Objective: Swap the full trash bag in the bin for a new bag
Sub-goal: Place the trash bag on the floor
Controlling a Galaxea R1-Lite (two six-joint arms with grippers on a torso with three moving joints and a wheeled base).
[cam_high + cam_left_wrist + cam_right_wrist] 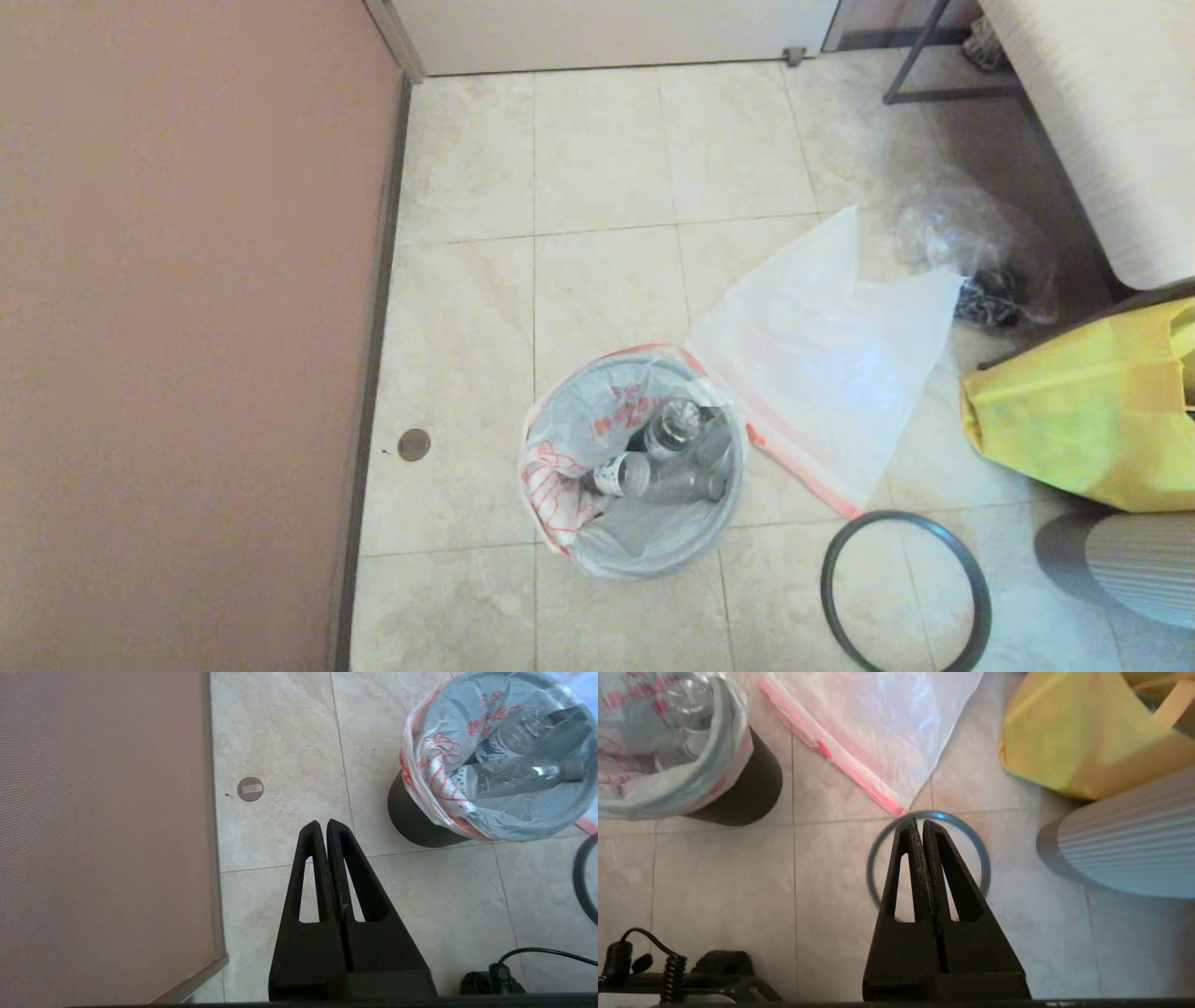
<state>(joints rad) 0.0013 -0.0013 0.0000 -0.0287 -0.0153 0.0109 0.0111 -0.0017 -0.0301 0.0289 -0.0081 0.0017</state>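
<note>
Lining round bin (644,560): printed translucent bag (579,429)

Colours on the tiled floor

The full trash bag (569,439) was translucent white with red line drawings, lining the dark grey-black bin (416,821); the new bag (822,355) was milky white with an orange-pink band; the hoop rim (904,592) grey; another bag (1083,411) yellow.

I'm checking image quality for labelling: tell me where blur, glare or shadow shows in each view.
Head view: soft overall, the crinkled clear plastic bag lies in shade by the pale bench. Left wrist view: crisp, glints on the clear plastic bottles. Right wrist view: milky-white plastic bag with orange-pink hem shows sheen.
</note>
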